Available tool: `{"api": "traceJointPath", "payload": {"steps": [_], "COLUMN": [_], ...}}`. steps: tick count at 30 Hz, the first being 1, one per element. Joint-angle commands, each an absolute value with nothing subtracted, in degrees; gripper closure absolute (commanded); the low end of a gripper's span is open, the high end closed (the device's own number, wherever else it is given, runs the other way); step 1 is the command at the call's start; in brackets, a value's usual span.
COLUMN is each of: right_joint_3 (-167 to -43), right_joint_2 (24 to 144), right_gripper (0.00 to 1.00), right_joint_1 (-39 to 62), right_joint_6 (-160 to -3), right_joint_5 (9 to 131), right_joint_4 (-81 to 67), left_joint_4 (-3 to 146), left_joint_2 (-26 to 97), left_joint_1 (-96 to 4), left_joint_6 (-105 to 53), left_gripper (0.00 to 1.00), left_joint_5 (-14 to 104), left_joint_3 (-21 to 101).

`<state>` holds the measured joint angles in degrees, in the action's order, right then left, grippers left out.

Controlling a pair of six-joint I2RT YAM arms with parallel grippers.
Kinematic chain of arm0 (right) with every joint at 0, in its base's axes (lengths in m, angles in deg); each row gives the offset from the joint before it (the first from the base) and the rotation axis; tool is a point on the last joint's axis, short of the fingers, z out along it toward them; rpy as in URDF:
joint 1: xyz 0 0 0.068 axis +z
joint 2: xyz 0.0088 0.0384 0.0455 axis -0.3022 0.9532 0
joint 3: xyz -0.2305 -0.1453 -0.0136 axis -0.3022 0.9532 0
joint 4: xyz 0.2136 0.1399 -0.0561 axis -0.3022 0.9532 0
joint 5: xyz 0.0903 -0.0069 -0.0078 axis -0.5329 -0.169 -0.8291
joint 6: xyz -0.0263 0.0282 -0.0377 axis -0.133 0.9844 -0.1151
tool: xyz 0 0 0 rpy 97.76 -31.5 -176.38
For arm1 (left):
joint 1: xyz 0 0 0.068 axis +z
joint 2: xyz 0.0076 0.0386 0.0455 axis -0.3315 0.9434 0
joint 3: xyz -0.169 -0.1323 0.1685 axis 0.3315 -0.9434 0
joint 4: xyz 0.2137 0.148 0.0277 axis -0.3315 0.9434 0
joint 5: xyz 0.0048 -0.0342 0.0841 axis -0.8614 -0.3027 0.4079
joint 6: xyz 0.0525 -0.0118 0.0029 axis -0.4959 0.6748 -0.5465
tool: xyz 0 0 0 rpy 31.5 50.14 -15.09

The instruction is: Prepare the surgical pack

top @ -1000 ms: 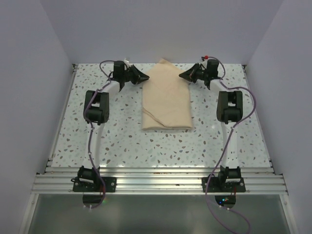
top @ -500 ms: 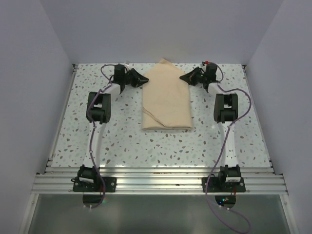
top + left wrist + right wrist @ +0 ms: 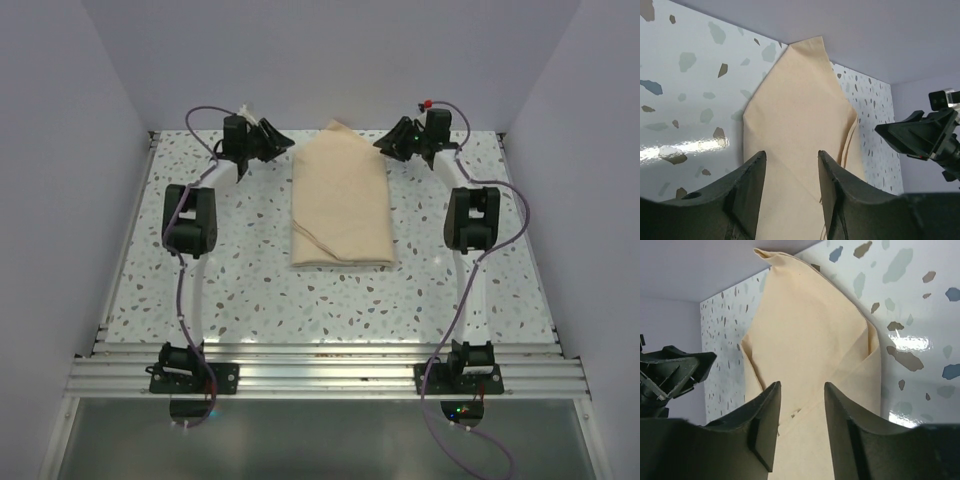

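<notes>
The surgical pack (image 3: 340, 205) is a tan cloth bundle lying mid-table, squared at its near end and folded to a point toward the back wall. Whatever it wraps is hidden. My left gripper (image 3: 288, 140) hovers just off the pack's far left shoulder, and my right gripper (image 3: 380, 146) mirrors it off the far right shoulder. In the left wrist view the left gripper (image 3: 791, 152) is open, with the pack (image 3: 800, 130) showing beyond the gap and nothing held. In the right wrist view the right gripper (image 3: 802, 384) is also open over the pack (image 3: 810, 340).
The speckled table (image 3: 240, 270) is boxed in by a back wall (image 3: 330, 60) right behind the pack's point and by walls on both sides. Aluminium rails (image 3: 320, 372) carry the arm bases at the near edge.
Both grippers have gone from shut to open. Both have drawn back from the pack's far shoulders. The pack lies where it was.
</notes>
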<state>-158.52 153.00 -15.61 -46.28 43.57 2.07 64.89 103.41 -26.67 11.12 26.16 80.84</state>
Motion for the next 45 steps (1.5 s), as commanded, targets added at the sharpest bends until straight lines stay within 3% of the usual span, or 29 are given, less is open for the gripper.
{"api": "traceJointPath", "payload": {"steps": [1, 19, 25, 32, 34, 37, 39, 40, 41, 43, 45], "right_joint_3": [-156.65, -162.79, -168.68, -171.83, -172.54, -174.39, -175.36, -175.97, -177.80, -179.13, -177.31], "right_joint_2": [146.65, 157.10, 161.94, 165.10, 165.80, 167.03, 167.56, 167.74, 168.00, 167.66, 164.16], "right_gripper": [0.52, 0.39, 0.41, 0.47, 0.52, 0.59, 0.69, 0.82, 0.88, 1.00, 1.00], "right_joint_1": [-16.01, -16.27, -15.92, -15.22, -15.04, -14.69, -14.43, -14.08, -13.82, -13.20, -13.02], "right_joint_6": [-55.18, -62.22, -60.73, -59.32, -58.18, -55.64, -53.70, -51.51, -50.45, -47.99, -46.23], "right_joint_5": [47.79, 48.77, 45.42, 44.36, 44.11, 43.58, 42.17, 41.47, 39.81, 38.40, 37.16], "right_joint_4": [6.85, 12.04, 12.39, 10.72, 9.93, 8.79, 6.33, 5.54, 4.66, 4.04, 2.73], "left_joint_4": [63.19, 66.35, 66.79, 67.32, 67.32, 66.36, 65.74, 65.48, 65.39, 65.30, 66.70], "left_joint_2": [100.26, 110.11, 112.31, 115.64, 116.09, 117.32, 118.37, 118.55, 118.20, 116.02, 113.81], "left_joint_1": [-26.30, -29.29, -29.29, -29.21, -29.21, -28.94, -28.59, -28.59, -28.68, -28.50, -28.50], "left_joint_6": [7.71, 8.33, 9.21, 10.79, 11.32, 13.68, 15.35, 16.84, 17.38, 17.21, 16.51], "left_gripper": [0.50, 0.48, 0.48, 0.56, 0.58, 0.74, 0.87, 0.91, 0.97, 1.00, 1.00], "left_joint_5": [30.29, 33.63, 33.46, 31.79, 31.35, 30.12, 28.19, 27.49, 27.05, 26.25, 26.25], "left_joint_3": [78.54, 85.84, 87.59, 90.59, 91.64, 93.39, 94.89, 96.20, 96.56, 96.48, 95.52]}}
